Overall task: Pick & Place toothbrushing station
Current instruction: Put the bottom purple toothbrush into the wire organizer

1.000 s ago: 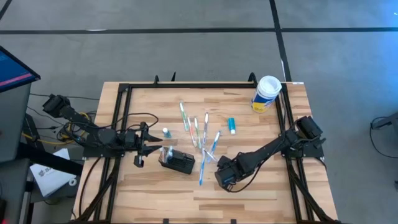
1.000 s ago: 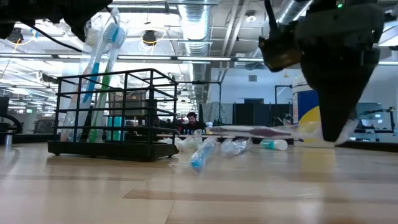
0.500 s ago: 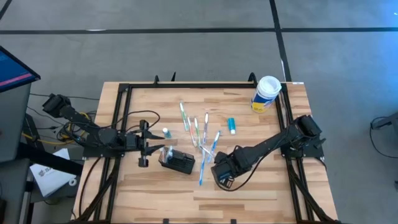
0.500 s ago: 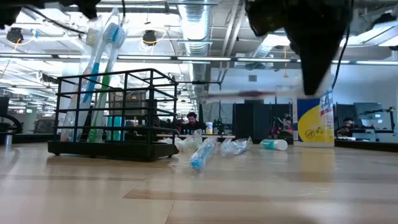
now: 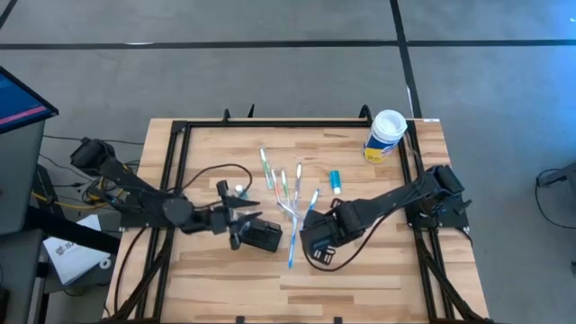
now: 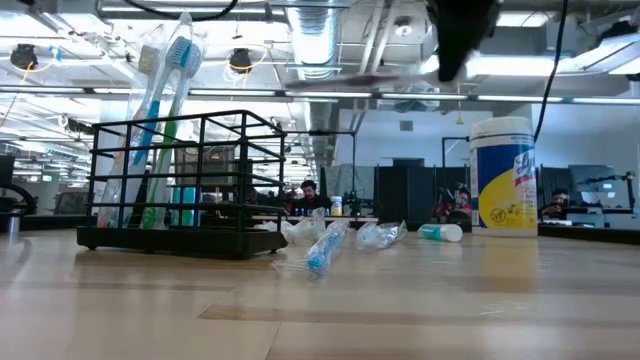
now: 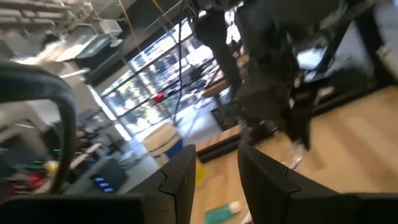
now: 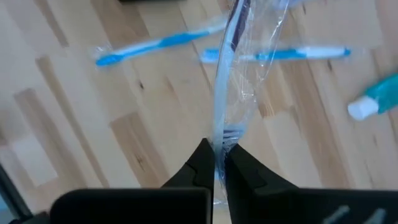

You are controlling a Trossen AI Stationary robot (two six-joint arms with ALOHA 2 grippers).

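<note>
The right gripper (image 8: 219, 163) is pinched shut on a wrapped toothbrush (image 8: 231, 81), held by one end, with the rest of it and its loose clear wrapper sticking out past the fingertips above the desk (image 5: 378, 270). In the high view this gripper (image 5: 310, 236) hangs near the middle of the desk, beside the scatter of other toothbrushes (image 5: 286, 187) and just right of the station (image 5: 259, 236), the black wire holder that already has a few brushes standing in it (image 6: 165, 110).

The left gripper (image 5: 241, 218) sits right at the station's left end; its fingers (image 7: 177, 180) stand part-way apart in its wrist view, and I can see nothing between them.

Risks from here, as I judge them:
- The grip is on a thin end through slippery wrap, so the brush may swivel or slide out during a carry.
- The long free end can catch the station's top bars instead of dropping into a cell, tipping the brush out or nudging the light holder.
- The standing brushes lean over the rack, so a low approach may knock them.
- Both arms crowd the same spot; the right arm moving in could strike the left gripper.
- The trailing wrapper may drag the loose brushes on the desk.

The canister (image 5: 385, 134) at the far right corner is well clear.
</note>
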